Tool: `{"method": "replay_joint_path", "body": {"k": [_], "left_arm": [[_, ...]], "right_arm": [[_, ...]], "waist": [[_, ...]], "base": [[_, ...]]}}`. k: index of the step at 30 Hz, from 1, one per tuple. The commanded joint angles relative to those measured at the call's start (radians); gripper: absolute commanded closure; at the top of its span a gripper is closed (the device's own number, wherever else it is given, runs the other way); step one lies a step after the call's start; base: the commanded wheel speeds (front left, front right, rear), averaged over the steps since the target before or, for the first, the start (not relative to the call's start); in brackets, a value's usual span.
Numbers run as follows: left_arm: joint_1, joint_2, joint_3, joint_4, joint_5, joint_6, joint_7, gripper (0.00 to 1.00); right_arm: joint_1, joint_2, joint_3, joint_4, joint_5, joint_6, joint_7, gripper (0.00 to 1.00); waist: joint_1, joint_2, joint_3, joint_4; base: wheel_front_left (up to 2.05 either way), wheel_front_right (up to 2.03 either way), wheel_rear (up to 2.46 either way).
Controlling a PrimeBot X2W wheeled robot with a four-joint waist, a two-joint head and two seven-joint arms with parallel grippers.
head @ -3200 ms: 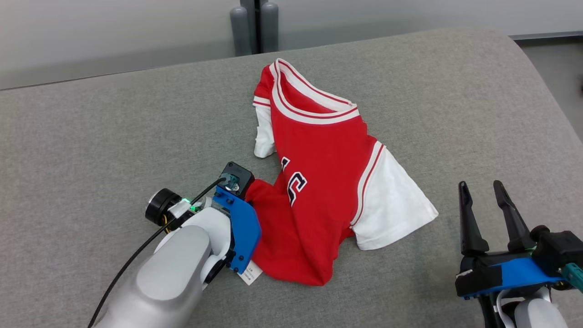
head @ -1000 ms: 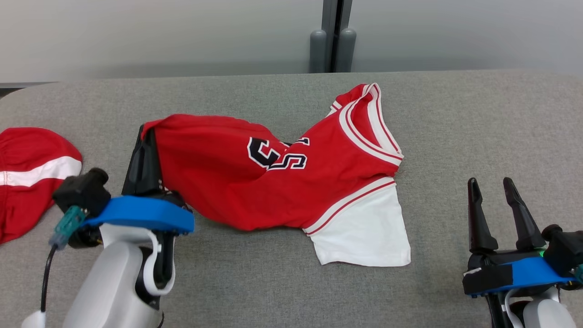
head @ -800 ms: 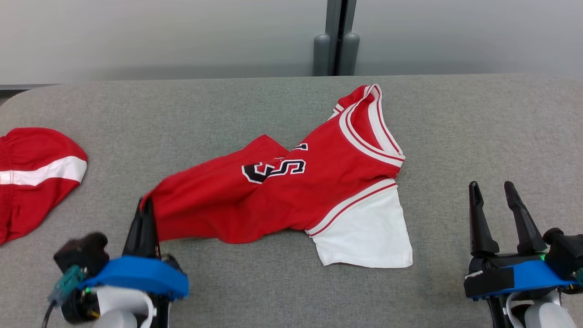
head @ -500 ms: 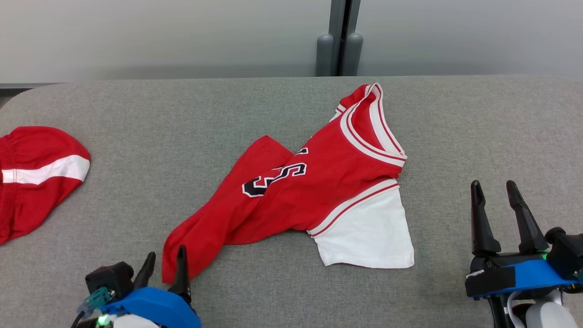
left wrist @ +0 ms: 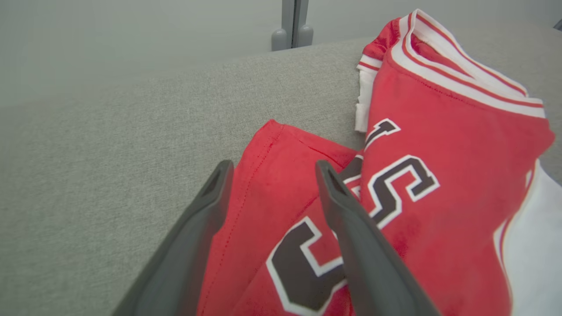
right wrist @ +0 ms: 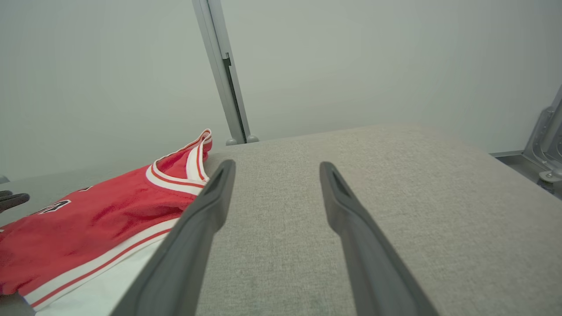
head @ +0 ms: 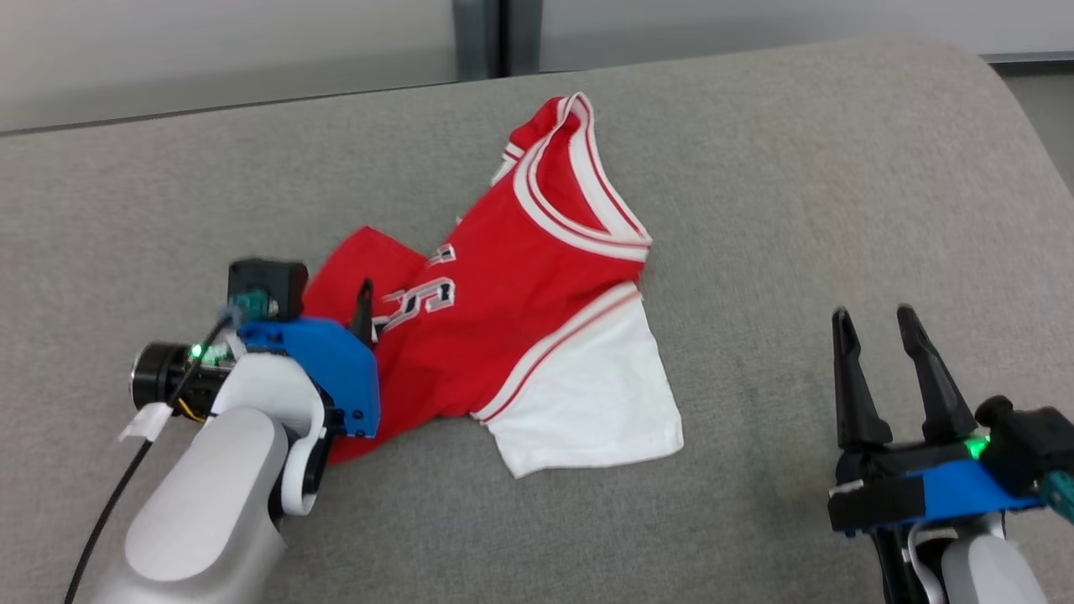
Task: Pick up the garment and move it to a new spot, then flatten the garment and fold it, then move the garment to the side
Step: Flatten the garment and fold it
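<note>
**Left claw has let go; garment lies loose at mid-tabletop**

Your garment (head: 537, 285), a red jersey with white trim, lies crumpled near the middle of the grey tabletop (head: 797, 193). Its striped collar (head: 579, 193) points to 12 o'clock, the white sleeve (head: 587, 411) is spread flat toward 5 o'clock, and the red hem end is bunched toward 8 o'clock. A second ago that hem was pinched and held down at the surface, with the cloth drawn out long toward 8 o'clock. Now it is loose and folded over itself, so the black-and-white lettering (head: 415, 302) is creased.

Your left claw (left wrist: 273, 166) was clamped on the hem a second ago. Its fingers now stand wide apart over the red cloth at the garment's 8 o'clock side, one over the hem fold and one over the lettering. You cannot tell from these views whether they touch the fabric. Half a second ago this claw sat low at the frame's bottom edge, just off the hem end.

Your right claw (head: 873, 317) is unchanged: fingers apart, nothing between them, over bare tabletop well away at the garment's 4 o'clock.

The head camera has turned since then, so the shift of the whole scene is not a move of the garment.
</note>
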State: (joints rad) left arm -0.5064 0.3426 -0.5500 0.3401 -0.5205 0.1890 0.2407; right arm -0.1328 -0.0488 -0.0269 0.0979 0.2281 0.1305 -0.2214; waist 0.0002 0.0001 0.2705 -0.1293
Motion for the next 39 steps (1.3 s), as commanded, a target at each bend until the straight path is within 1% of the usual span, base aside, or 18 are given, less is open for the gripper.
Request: {"method": "replay_joint_path", "body": {"k": [1,4,7,11,13,14,15,16,17,18,20,24,25,27,29,31,36,39], "left_arm": [[-0.037,-0.002,-0.01,0.045,0.015,-0.008,0.008,0.0],[-0.099,-0.003,-0.024,0.127,0.037,-0.011,0.012,0.0],[-0.141,0.01,-0.022,0.194,0.056,0.0,0.013,0.0],[-0.169,0.018,-0.024,0.245,0.069,0.011,0.015,0.0],[-0.173,0.005,-0.022,0.293,0.035,-0.017,0.052,0.0],[-0.169,-0.002,-0.021,0.307,0.016,-0.035,0.072,0.24],[-0.164,-0.011,-0.021,0.316,-0.001,-0.054,0.088,0.62],[-0.159,-0.023,-0.023,0.324,-0.017,-0.073,0.105,0.93],[-0.155,-0.035,-0.023,0.328,-0.038,-0.095,0.12,1.0],[-0.156,-0.039,-0.022,0.328,-0.047,-0.108,0.121,1.0],[-0.164,-0.041,-0.013,0.321,-0.059,-0.119,0.096,1.0],[-0.195,-0.064,0.033,0.267,-0.103,-0.153,0.008,1.0],[-0.195,-0.064,0.033,0.267,-0.103,-0.153,0.008,1.0],[-0.207,-0.068,0.044,0.237,-0.113,-0.176,-0.031,1.0],[-0.212,-0.081,0.049,0.192,-0.134,-0.211,-0.059,1.0],[-0.22,-0.084,0.038,0.144,-0.127,-0.234,-0.081,1.0],[-0.211,-0.128,0.023,0.012,-0.145,-0.26,-0.13,1.0],[-0.2,-0.167,0.031,-0.069,-0.201,-0.28,-0.145,1.0]], "right_arm": [[-0.014,-0.003,0.008,-0.006,0.004,0.0,-0.009,0.0],[-0.021,-0.003,0.017,-0.008,0.0,0.0,-0.016,0.0],[-0.03,-0.003,0.034,-0.01,-0.01,0.0,-0.022,0.0],[-0.03,-0.003,0.051,-0.012,-0.031,0.0,-0.027,0.0],[-0.031,-0.003,0.076,-0.014,-0.044,0.0,-0.029,0.0],[-0.033,-0.003,0.082,-0.014,-0.044,0.0,-0.03,0.0],[-0.034,-0.003,0.085,-0.014,-0.044,0.0,-0.03,0.0],[-0.034,-0.003,0.087,-0.014,-0.044,0.0,-0.03,0.0],[-0.034,-0.003,0.088,-0.014,-0.043,0.0,-0.03,0.0],[-0.034,-0.003,0.088,-0.013,-0.043,0.0,-0.03,0.0],[-0.033,-0.003,0.09,-0.012,-0.04,0.0,-0.027,0.0],[-0.023,-0.003,0.092,-0.01,-0.037,0.0,-0.025,0.0],[-0.023,-0.003,0.092,-0.01,-0.037,0.0,-0.025,0.0],[-0.018,-0.003,0.092,-0.009,-0.036,0.0,-0.024,0.0],[-0.012,-0.003,0.094,-0.007,-0.031,0.0,-0.024,0.0],[-0.007,-0.003,0.094,-0.003,-0.03,0.0,-0.023,0.0],[0.005,-0.003,0.09,0.006,-0.023,0.0,-0.02,0.0],[0.012,-0.003,0.089,0.011,-0.02,0.0,-0.019,0.0]], "waist": [[-0.0002,-0.0001,0.017,-0.02],[-0.0002,-0.0001,0.049,-0.05],[-0.0002,-0.0001,0.074,-0.074],[-0.0002,-0.0001,0.086,-0.084],[-0.0002,-0.0001,0.093,-0.09],[-0.0002,-0.0001,0.094,-0.091],[-0.0002,-0.0001,0.095,-0.091],[-0.0002,-0.0001,0.095,-0.091],[-0.0002,-0.0001,0.094,-0.09],[-0.0002,-0.0001,0.093,-0.089],[-0.0002,-0.0001,0.088,-0.084],[-0.0002,-0.0001,0.064,-0.066],[-0.0002,-0.0001,0.064,-0.066],[-0.0002,-0.0001,0.047,-0.055],[-0.0002,-0.0001,0.028,-0.044],[-0.0002,-0.0001,0.009,-0.034],[-0.0002,-0.0001,-0.041,-0.017],[-0.0002,-0.0001,-0.067,-0.015]], "base": [[0.0,0.0,0.0],[0.0,0.0,0.0],[0.0,0.0,0.0],[0.0,0.0,0.0],[0.0,0.0,0.0],[0.0,0.0,0.0],[0.0,0.0,0.0],[0.0,0.0,0.0],[0.0,0.0,0.0],[0.0,0.0,0.0],[0.0,0.0,0.0],[0.0,0.0,0.0],[0.0,0.0,0.0],[0.0,0.0,0.0],[0.0,0.0,0.0],[0.0,0.0,0.0],[0.0,0.0,0.0],[0.0,0.0,0.0]]}}
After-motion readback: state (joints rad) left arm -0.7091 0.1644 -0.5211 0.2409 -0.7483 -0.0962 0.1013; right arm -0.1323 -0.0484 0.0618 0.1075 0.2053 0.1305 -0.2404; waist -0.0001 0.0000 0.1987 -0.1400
